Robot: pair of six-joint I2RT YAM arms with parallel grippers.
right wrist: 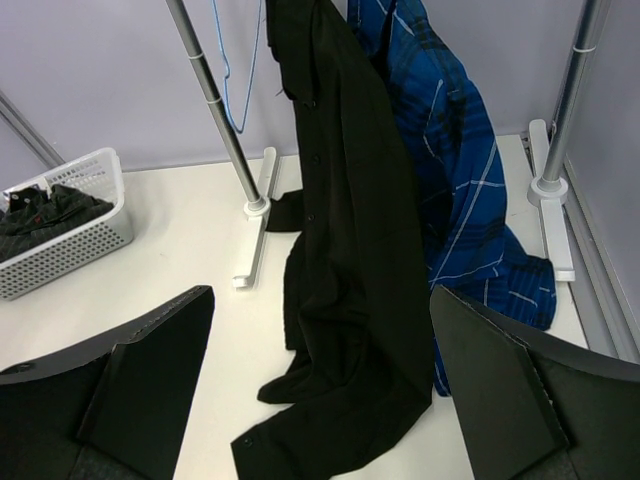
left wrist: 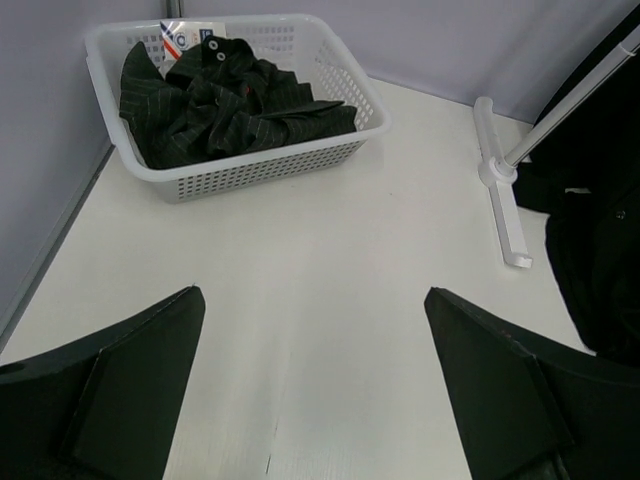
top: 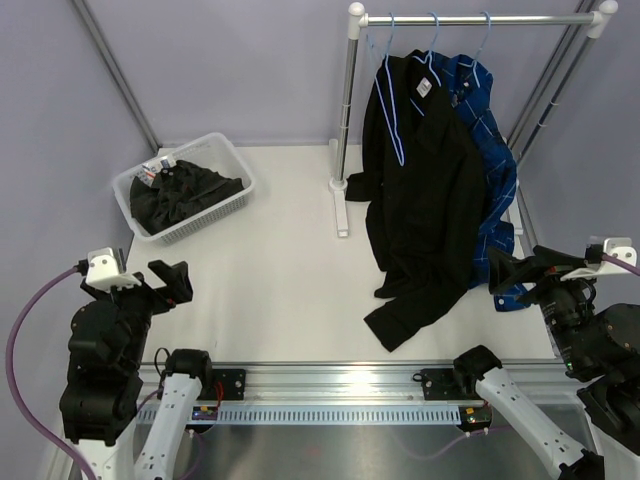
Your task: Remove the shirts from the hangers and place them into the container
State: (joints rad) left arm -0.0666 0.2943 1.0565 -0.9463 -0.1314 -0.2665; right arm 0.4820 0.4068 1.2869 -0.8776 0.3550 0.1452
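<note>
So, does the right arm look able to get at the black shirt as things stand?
Probably yes: the right pincer is open and faces the black shirt, with nothing standing between them.

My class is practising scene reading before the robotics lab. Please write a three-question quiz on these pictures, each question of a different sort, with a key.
1. True or false: the black shirt lies in the white basket.
2. Which shirt hangs furthest right on the rail? A) the black shirt B) the blue checked shirt C) a white shirt
3. How many light-blue hangers hang on the rail, and how many of them are bare?

Key
1. False. The black shirt hangs on the rail. The pinstriped shirt is the one in the basket.
2. B
3. Three, and one is bare.
</note>
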